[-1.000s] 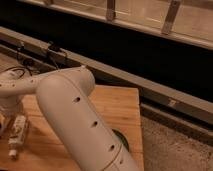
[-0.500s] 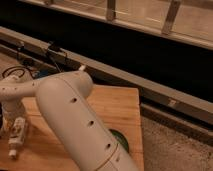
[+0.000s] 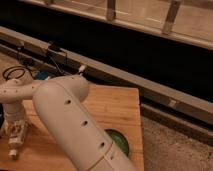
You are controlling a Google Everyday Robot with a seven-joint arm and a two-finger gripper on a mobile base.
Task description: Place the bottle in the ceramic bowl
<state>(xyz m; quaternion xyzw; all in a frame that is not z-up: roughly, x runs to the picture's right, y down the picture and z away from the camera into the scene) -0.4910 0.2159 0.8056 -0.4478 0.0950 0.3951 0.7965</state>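
Note:
The bottle (image 3: 16, 139) is a small slim white thing lying on the wooden table (image 3: 112, 107) near its left edge, narrow end toward the front. My gripper (image 3: 14, 121) hangs at the end of the white arm (image 3: 70, 120), right over the bottle's far end; I cannot tell if it touches the bottle. The ceramic bowl (image 3: 119, 141), dark green and glossy, sits at the table's front right. My arm's thick link hides the bowl's left half.
A dark rail and a wall run along the back of the table. Black cables and a small box (image 3: 54, 49) lie at the back left. A speckled floor (image 3: 175, 145) lies to the right of the table edge.
The thick arm link has moved only slightly. The gripper has come down toward the bottle, and the bottle has not moved.

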